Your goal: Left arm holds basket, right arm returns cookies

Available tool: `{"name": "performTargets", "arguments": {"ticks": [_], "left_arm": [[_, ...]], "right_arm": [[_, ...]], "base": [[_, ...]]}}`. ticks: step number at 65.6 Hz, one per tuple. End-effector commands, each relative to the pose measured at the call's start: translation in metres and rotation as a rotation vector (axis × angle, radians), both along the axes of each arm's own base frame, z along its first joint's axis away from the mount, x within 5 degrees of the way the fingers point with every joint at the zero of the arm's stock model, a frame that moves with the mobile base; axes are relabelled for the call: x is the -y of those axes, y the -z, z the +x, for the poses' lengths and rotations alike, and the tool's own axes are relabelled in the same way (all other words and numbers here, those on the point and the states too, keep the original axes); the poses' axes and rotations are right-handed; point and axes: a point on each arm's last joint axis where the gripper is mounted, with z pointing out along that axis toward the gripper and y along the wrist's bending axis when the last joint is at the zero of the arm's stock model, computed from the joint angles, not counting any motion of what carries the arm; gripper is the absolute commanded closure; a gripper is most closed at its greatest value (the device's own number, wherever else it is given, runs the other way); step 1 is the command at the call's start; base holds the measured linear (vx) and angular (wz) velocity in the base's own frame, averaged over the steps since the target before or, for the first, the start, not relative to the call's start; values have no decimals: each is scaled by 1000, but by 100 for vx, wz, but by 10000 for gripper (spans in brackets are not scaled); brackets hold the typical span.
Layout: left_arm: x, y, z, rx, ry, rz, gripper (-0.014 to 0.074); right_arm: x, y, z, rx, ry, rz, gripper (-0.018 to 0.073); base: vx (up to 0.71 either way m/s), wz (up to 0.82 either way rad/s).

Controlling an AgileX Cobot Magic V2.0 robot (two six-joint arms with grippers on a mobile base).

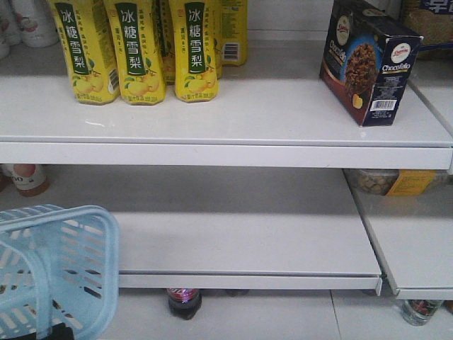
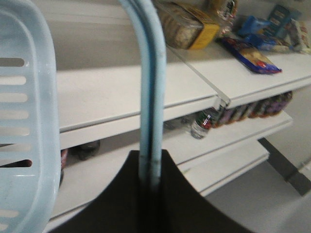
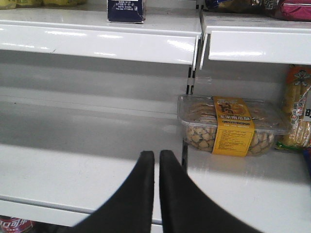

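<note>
The navy ChocoFello cookies carton point(image 1: 369, 61) stands upright on the upper shelf at the right; its lower edge shows in the right wrist view point(image 3: 126, 11). The light blue basket point(image 1: 53, 265) hangs at the lower left. My left gripper point(image 2: 149, 177) is shut on the basket's thin handle point(image 2: 148, 97), with the basket wall point(image 2: 26, 121) at its left. My right gripper point(image 3: 156, 158) is shut and empty, in front of the middle shelf, well below the carton. Of my arms, only a bit of the left gripper shows in the front view.
Yellow pear-drink bottles point(image 1: 138, 46) stand on the upper shelf point(image 1: 212, 134) at the left. A clear snack tub with a yellow label point(image 3: 231, 125) sits on the right middle shelf. Bottles point(image 1: 184, 302) stand under the lower shelf point(image 1: 248, 273). Blue packets point(image 2: 252, 54) lie on a shelf.
</note>
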Motion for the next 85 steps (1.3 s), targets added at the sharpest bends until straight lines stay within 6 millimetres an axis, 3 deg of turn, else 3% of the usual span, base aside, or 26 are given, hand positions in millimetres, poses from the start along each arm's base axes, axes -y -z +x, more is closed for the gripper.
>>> {"name": "performTargets", "arguments": {"ticks": [1,8,38,64,85], "left_arm": [[-10,-8,2,174,-84,-23,599],[-20,0,-1,246,-160,18,599],[-56,2,-12,322,-653,105,599],[-58,-2,-12,410,-663,238,599],[-58,-7,-12,465,-672,226,599]], "right_arm": [[-1,-14,0,83,-16,-13,566],[-1,-14,0,83,-16,-13,566],[-1,-14,0,83,-16,-14,566],[-1,-14,0,81,-16,-14,566],[-1,-14,0,82,-16,-14,566]], "base": [[0,0],[0,0],[0,0],[0,0],[0,0]]}}
